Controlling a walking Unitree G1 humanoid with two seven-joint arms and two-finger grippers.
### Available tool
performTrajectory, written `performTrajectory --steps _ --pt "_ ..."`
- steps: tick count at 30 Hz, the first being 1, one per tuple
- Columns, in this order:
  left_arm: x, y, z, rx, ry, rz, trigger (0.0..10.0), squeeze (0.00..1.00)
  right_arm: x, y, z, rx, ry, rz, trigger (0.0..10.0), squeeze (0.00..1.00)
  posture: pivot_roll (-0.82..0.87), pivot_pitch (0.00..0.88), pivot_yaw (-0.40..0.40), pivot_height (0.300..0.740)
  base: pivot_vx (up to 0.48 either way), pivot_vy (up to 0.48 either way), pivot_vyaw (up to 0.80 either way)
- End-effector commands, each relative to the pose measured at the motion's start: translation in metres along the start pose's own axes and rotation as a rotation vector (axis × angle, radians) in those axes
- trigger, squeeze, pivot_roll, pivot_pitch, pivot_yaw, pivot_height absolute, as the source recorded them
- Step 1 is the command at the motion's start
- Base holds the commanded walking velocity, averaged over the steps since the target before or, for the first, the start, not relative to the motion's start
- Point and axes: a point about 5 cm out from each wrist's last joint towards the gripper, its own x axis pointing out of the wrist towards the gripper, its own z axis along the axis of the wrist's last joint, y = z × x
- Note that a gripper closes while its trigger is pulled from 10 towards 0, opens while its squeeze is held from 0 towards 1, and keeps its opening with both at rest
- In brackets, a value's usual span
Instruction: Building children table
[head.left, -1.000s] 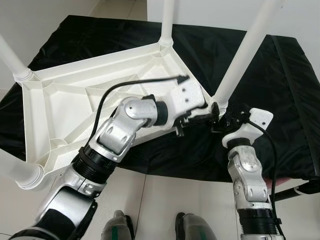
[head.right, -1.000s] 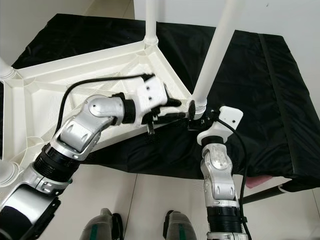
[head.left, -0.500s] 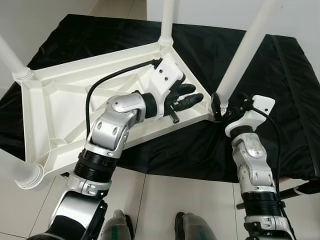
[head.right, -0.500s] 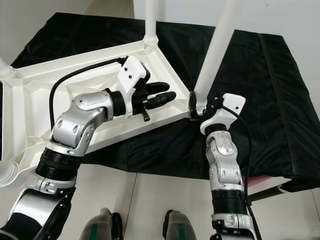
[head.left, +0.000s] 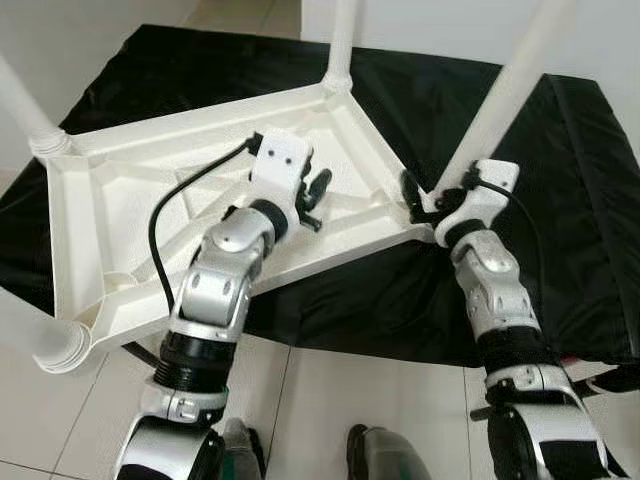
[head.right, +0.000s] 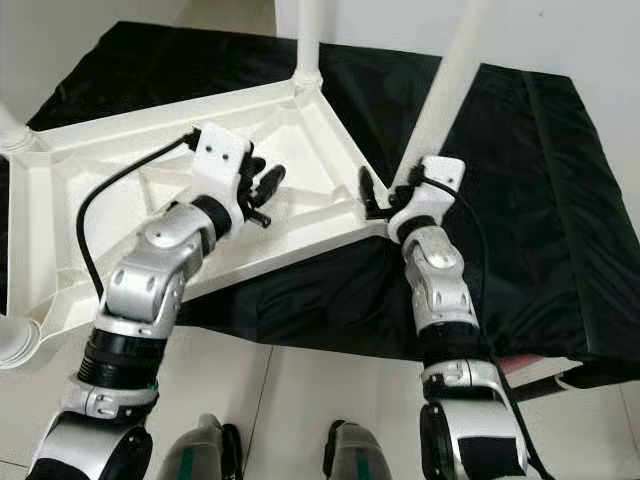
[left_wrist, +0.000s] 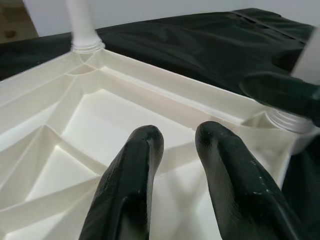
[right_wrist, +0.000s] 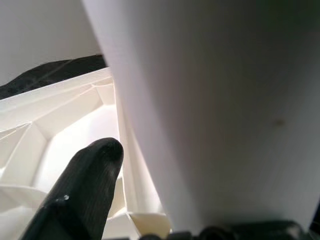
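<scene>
The white children's table (head.left: 180, 190) lies upside down on the black cloth (head.left: 570, 180), its ribbed underside facing up at me and its legs standing up out of the corners. The one that matters is the near-right leg (head.left: 505, 95), whose long axis rises steeply from the corner socket (head.left: 432, 205), leaning a little to the right and away from me. My right gripper (head.left: 425, 195) sits right at the foot of that leg, with one black finger (right_wrist: 82, 192) on the table side of it and the leg's white shaft pressed close against the wrist camera; I judge the fingers to be open at the leg's base, though I can't see the second finger properly. So the leg runs upward from the gripper, and any seating push or twist has to go down along that axis into the socket. My left gripper (left_wrist: 172, 150) hovers over the inner panel of the underside, fingers a little apart and holding nothing, pointed toward that same corner but clearly farther from it. The right arm is the nearer one.
</scene>
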Motion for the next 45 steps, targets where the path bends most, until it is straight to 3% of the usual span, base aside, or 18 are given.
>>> performTrajectory --steps 1,4,6,10,11,14,15,16,17,18,31,45 --pt "-0.003 -0.009 0.000 0.034 -0.004 -0.069 10.0 0.00 0.005 0.003 -0.002 -0.002 0.008 0.043 10.0 0.00 -0.02 0.041 -0.040 0.740 0.000 0.000 0.00" --pt "-0.006 -0.019 -0.002 0.046 -0.008 -0.141 10.0 0.00 0.010 0.003 -0.003 -0.014 0.020 0.069 10.0 0.00 -0.02 0.038 -0.047 0.740 0.000 0.000 0.00" --pt "-0.012 -0.032 -0.004 0.098 -0.016 -0.243 10.0 0.00 0.014 0.000 -0.002 -0.024 0.017 0.083 10.0 0.00 -0.02 0.035 -0.051 0.740 0.000 0.000 0.00" --pt "-0.014 -0.036 -0.005 0.103 -0.016 -0.281 10.0 0.00 0.015 -0.002 -0.001 -0.025 0.014 0.084 10.0 0.00 -0.02 0.033 -0.048 0.740 0.000 0.000 0.00" --pt "-0.015 -0.037 -0.005 0.099 -0.016 -0.301 10.0 0.74 0.015 -0.004 0.000 -0.025 0.013 0.083 10.0 0.00 -0.02 0.031 -0.046 0.740 0.000 0.000 0.00" --pt "-0.015 -0.038 -0.005 0.094 -0.015 -0.312 10.0 0.74 0.015 -0.005 0.000 -0.026 0.012 0.083 10.0 0.00 -0.02 0.031 -0.044 0.740 0.000 0.000 0.00" --pt "-0.016 -0.040 -0.004 0.099 -0.018 -0.334 10.0 1.00 0.015 -0.007 0.001 -0.028 0.010 0.090 10.0 0.00 -0.03 0.031 -0.040 0.740 0.000 0.000 0.00" --pt "-0.016 -0.040 -0.004 0.099 -0.018 -0.334 10.0 1.00 0.015 -0.007 0.001 -0.028 0.010 0.090 10.0 0.00 -0.03 0.031 -0.040 0.740 0.000 0.000 0.00" --pt "-0.017 -0.041 -0.004 0.116 -0.018 -0.355 10.0 0.47 0.014 -0.011 0.001 -0.028 0.008 0.093 0.0 0.00 -0.04 0.032 -0.037 0.740 0.000 0.000 0.00" --pt "-0.017 -0.042 -0.004 0.142 -0.017 -0.369 10.0 0.00 0.013 -0.013 0.000 -0.024 0.009 0.094 0.0 0.00 -0.04 0.035 -0.037 0.740 0.000 0.000 0.00" --pt "-0.018 -0.038 -0.003 0.184 -0.011 -0.361 10.0 0.00 0.007 -0.022 -0.006 -0.015 0.017 0.073 0.0 0.00 -0.05 0.053 -0.037 0.740 0.000 0.000 0.00" --pt "-0.018 -0.037 -0.001 0.176 -0.019 -0.343 10.0 0.00 -0.004 -0.017 -0.011 0.041 -0.003 -0.270 0.0 0.00 -0.05 0.056 -0.038 0.740 0.000 0.000 0.00"
